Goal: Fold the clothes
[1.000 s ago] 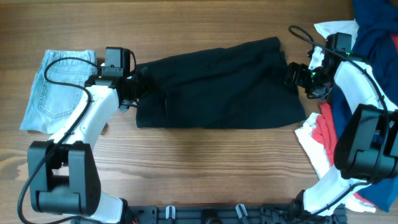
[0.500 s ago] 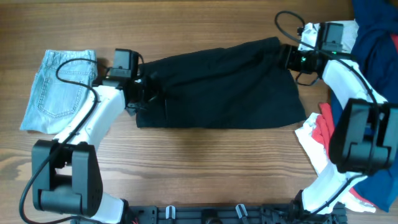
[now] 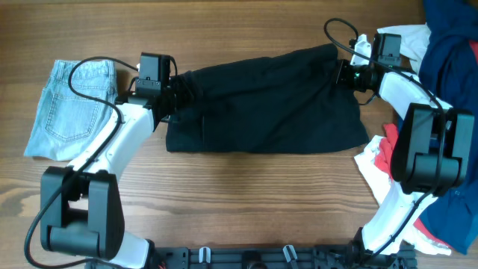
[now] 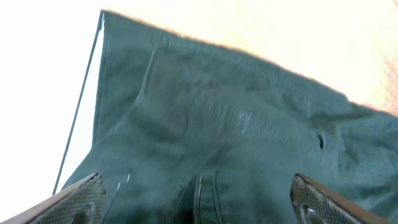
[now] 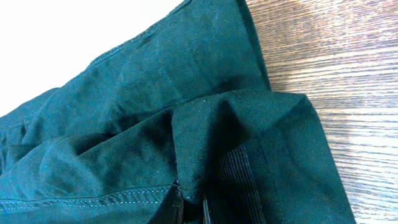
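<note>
Wood-grain table (image 3: 239, 202), planks running left to right. It is bare in front of the garment, so there is room to fold toward me.

Black shorts (image 3: 269, 104) lie spread flat across mid-table, long axis left to right, top edge slanting up toward the right. The cloth is a matte woven twill with soft creases. Judgement: laid out like this so both ends can be taken at once for a first fold.

Heap (image 3: 448, 52) of navy, white and red garments is at the far right edge, just beside the shorts' right end and not on them. It looks like the waiting pile.

Denim piece (image 3: 63, 112), pale blue and squared off, sits well apart at far left. It is probably the finished stack.

Right gripper (image 3: 345, 75) is at the shorts' upper right corner. In the wrist view its jaws are pressed together on a raised ridge of black cloth (image 5: 186, 208), with fabric bunching into the pinch. A ribbed elastic strip (image 5: 233, 180) and a stitched seam (image 5: 81, 200) run close by.

Left gripper (image 3: 175, 93) is at the upper left end, jaws spread wide. Its textured fingertips (image 4: 81, 199) straddle the cloth with nothing pinched. I cannot tell whether they touch the fabric.

Small buttonhole-like slit (image 4: 320, 141) in the left end.

Judgement: the left side must close on the cloth before any lift.
</note>
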Controlling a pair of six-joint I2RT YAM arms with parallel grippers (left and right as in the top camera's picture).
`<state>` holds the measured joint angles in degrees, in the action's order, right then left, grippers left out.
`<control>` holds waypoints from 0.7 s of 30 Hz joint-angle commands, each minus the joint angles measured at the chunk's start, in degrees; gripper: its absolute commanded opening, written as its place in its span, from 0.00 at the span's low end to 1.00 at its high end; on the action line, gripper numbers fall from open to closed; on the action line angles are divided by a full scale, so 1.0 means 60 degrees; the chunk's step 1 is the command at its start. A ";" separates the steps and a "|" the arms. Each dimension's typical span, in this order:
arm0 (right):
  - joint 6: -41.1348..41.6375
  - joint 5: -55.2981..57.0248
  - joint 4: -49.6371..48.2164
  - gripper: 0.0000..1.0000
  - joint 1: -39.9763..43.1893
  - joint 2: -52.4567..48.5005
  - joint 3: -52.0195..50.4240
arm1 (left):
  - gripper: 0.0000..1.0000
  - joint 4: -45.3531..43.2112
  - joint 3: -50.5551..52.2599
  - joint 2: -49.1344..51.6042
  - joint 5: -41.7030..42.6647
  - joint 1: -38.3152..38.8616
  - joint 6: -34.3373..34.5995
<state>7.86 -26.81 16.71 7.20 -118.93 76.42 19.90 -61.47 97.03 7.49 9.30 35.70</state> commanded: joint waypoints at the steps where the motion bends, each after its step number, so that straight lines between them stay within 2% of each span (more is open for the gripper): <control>1: -0.0036 -0.0390 0.0040 0.04 -0.0029 -0.0117 0.0055 | 0.90 -0.0699 0.0051 0.0696 -0.0441 -0.0015 -0.0164; 6: -0.0036 -0.0481 0.0160 0.05 -0.0029 -0.0117 0.0055 | 0.86 -0.1705 0.0051 0.1300 -0.0736 -0.0015 -0.0171; 9: -0.0036 -0.0477 0.0222 0.04 -0.0029 -0.0117 0.0055 | 0.88 -0.1923 0.0051 0.1315 -0.1428 -0.0015 -0.0208; 12: -0.0036 -0.0470 0.0215 0.04 -0.0029 -0.0117 0.0055 | 0.87 -0.1920 0.0051 0.1315 -0.1676 -0.0015 -0.0670; 16: -0.0033 -0.0441 0.0215 0.04 -0.0029 -0.0117 0.0055 | 0.85 -0.1938 0.0051 0.1315 -0.1759 -0.0015 -0.0667; 18: -0.0033 -0.0441 0.0215 0.05 -0.0029 -0.0117 0.0055 | 0.73 -0.1934 0.0051 0.1315 -0.1683 -0.0015 -0.0667; 19: -0.0036 -0.0437 0.0211 0.04 -0.0029 -0.0117 0.0055 | 0.61 -0.1938 0.0051 0.1315 -0.1654 -0.0015 -0.0667; 21: -0.0033 -0.0441 0.0222 0.04 -0.0029 -0.0117 0.0055 | 0.54 -0.1978 0.0051 0.1315 -0.1654 -0.0015 -0.0667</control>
<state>7.86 -28.10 17.93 7.20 -118.93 76.42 8.49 -61.43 104.47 -1.69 9.30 32.29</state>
